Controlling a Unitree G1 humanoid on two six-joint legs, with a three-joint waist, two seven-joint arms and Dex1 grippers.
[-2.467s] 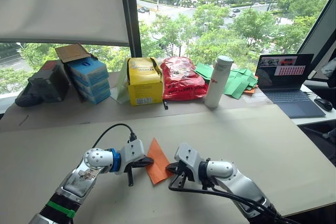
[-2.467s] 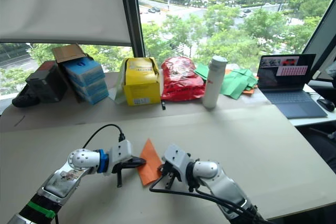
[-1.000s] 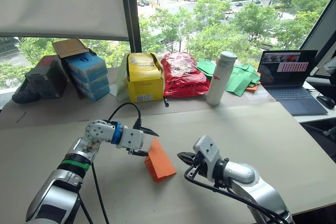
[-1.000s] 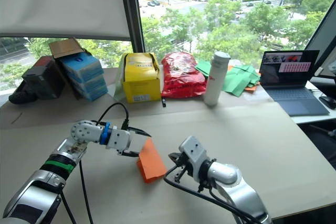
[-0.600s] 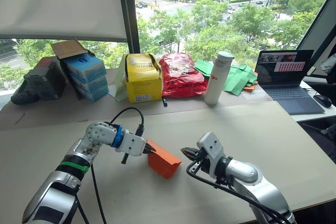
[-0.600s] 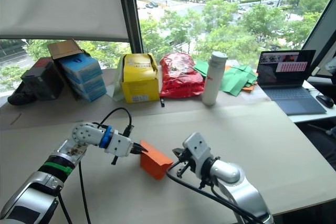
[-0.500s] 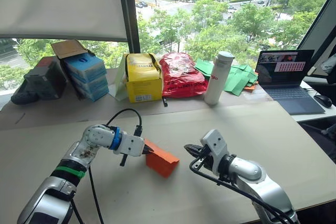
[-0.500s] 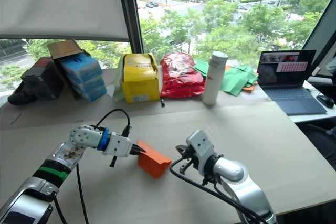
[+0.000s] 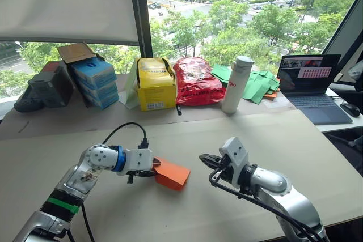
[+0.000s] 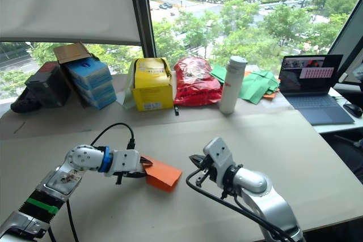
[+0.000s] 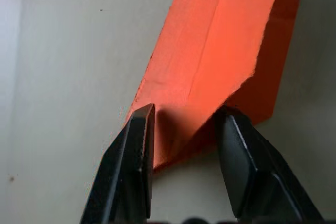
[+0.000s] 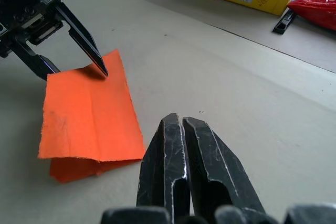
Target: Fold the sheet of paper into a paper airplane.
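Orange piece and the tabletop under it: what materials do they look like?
Orange piece: thin matte paper, judging by its sharp creases, layered flaps and a slightly ragged edge. Tabletop: smooth matte beige surface with no grain or glare; it could be laminate or painted board, the look leaves that open.

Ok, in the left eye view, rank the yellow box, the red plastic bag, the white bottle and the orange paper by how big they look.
1. Red plastic bag and yellow box: alike, too close to rank.
2. White bottle.
3. Orange paper: smallest, though nearest the camera.
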